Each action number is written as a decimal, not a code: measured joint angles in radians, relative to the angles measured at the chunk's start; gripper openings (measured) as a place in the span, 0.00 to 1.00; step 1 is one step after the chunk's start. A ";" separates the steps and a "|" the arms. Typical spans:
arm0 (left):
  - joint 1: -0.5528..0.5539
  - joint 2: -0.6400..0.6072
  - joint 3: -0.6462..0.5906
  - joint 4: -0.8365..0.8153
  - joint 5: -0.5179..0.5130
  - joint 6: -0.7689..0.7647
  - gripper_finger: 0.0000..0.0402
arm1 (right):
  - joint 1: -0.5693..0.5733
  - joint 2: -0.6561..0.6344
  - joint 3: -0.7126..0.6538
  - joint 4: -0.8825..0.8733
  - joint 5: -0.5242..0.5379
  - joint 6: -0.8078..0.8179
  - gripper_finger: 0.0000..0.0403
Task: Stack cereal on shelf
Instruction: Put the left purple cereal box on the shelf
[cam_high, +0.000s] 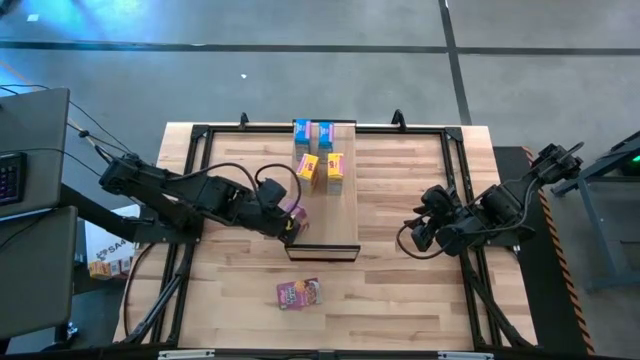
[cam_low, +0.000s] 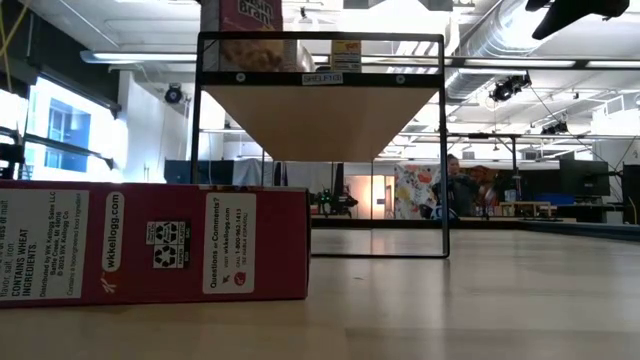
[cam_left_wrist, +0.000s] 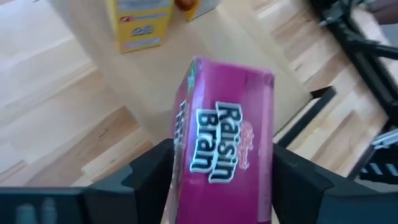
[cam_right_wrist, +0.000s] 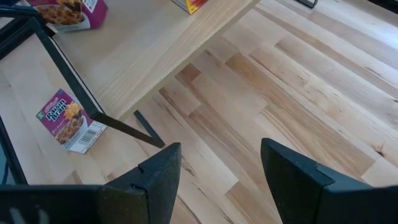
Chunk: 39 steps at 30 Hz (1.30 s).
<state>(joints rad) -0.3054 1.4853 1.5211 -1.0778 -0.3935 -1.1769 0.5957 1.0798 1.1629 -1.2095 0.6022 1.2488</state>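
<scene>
Shelf (cam_high: 340, 215) runs down frame centre. At its upper end: two cereal boxes (cam_high: 312, 132) side by side, two more (cam_high: 322, 169) just below. Left gripper (cam_high: 290, 222) at shelf's lower-left edge, one box (cam_high: 293, 209) between its fingers. Another box (cam_high: 298, 293) flat on the tabletop (cam_high: 400, 290), below shelf. Right gripper (cam_high: 418, 236) right of shelf.

1. Six cereal boxes in all.
2. Two blue boxes (cam_high: 301, 131) (cam_high: 325, 132) stand side by side at the far end of the shelf (cam_high: 335, 215).
3. Two yellow boxes (cam_high: 308, 167) (cam_high: 335, 168) stand just in front of them.
4. Two pink boxes: one (cam_high: 294, 214) on the shelf's left edge, one (cam_high: 298, 293) flat on the table (cam_high: 420, 290).
5. One shelf.
6. Two robot arms.
</scene>
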 joint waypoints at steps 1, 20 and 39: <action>0.000 0.000 0.000 0.015 0.000 0.005 0.56 | 0.000 0.000 0.000 0.002 0.000 0.000 0.52; 0.068 -0.026 -0.001 0.106 0.018 0.122 0.57 | 0.000 0.000 0.000 0.013 0.000 0.007 0.52; 0.170 -0.284 -0.001 0.292 -0.083 0.483 0.50 | 0.000 0.000 0.000 0.041 0.038 0.008 0.52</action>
<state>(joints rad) -0.1352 1.2017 1.5202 -0.7856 -0.4766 -0.6942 0.5954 1.0794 1.1629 -1.1685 0.6399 1.2563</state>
